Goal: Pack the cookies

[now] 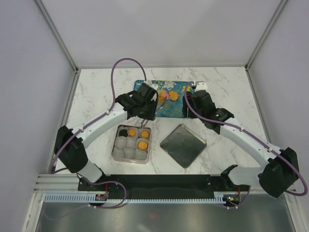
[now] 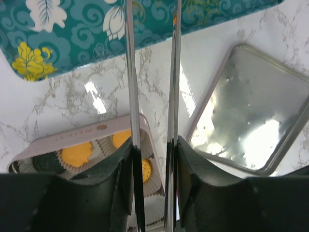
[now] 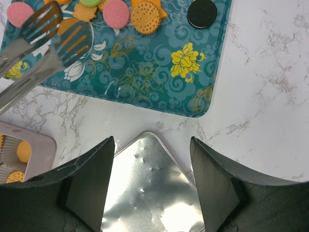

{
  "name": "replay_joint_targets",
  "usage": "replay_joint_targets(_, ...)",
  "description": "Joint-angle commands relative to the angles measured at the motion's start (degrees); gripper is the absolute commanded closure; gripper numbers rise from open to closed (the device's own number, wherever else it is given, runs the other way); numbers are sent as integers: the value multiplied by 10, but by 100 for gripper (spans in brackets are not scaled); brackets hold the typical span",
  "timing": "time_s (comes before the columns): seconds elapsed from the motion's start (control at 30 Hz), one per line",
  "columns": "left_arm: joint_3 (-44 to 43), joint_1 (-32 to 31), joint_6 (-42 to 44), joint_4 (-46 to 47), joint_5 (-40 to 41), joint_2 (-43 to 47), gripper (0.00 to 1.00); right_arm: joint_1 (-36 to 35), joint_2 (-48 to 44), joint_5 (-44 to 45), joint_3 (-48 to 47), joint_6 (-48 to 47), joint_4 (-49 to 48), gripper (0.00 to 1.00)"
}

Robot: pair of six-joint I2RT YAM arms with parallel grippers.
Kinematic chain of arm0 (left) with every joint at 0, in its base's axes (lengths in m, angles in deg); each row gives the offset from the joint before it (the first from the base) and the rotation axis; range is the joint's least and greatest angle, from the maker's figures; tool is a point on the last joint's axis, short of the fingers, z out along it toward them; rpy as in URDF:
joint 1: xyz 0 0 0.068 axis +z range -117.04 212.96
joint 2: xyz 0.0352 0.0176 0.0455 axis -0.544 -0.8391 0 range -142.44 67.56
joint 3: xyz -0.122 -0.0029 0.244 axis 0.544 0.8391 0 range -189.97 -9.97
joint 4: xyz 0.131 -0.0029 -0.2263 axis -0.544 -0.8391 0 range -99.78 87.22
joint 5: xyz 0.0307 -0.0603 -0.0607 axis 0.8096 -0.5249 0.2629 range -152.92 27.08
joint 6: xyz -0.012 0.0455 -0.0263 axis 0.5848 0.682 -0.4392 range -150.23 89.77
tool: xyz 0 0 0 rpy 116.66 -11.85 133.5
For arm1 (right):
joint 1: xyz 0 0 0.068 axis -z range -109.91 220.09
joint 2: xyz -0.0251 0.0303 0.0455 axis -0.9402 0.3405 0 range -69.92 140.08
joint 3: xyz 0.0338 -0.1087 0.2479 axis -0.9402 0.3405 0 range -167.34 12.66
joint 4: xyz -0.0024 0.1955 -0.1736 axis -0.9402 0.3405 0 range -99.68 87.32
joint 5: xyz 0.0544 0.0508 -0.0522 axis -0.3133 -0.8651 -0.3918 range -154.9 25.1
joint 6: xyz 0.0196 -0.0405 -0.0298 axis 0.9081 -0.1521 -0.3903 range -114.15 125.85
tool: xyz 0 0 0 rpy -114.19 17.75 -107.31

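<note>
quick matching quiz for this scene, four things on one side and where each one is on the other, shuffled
1 tongs
2 pink cookies
3 metal lid
4 paper cups

a in the box
b on the teal tray
c flat on the table
d in the left gripper

Pairs: 1-d, 2-b, 3-c, 4-a

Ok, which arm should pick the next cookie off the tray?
Left. The left gripper holds the tongs, whose tips hover over the tray right beside the cookies. The right gripper is open, empty, and has no tool.
</note>
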Motion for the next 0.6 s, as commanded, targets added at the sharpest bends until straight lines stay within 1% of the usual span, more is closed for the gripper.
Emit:
replay_joint_targets(0.0,35,1,-9,-2,-13,85,59,1,20,-11,-22,5,-23,28)
replay_joint_targets(0.17,109,1,-9,-2,-13,179,59,2,50,-25,-28,12,-44,28)
replay_joint_targets(0.2,119,1,-9,-2,-13,208,59,2,54,-28,-30,14,-48,28)
replay_joint_targets(0.23,130,1,-17,-13,-32,227,59,2,64,-30,-31,14,-50,28)
replay_joint_targets(0.27,147,1,-65,-80,-36,242,59,2,68,-32,-35,14,-53,28)
replay_joint_targets(0.3,155,1,-70,-90,-37,273,59,1,72,-33,-37,14,-56,28)
replay_joint_targets(0.4,186,-3,-90,-122,-49,315,59,3,89,-35,-48,11,-58,28)
replay_joint_targets(0.57,218,-6,-115,-185,-40,396,59,2,112,-46,-66,10,-60,28)
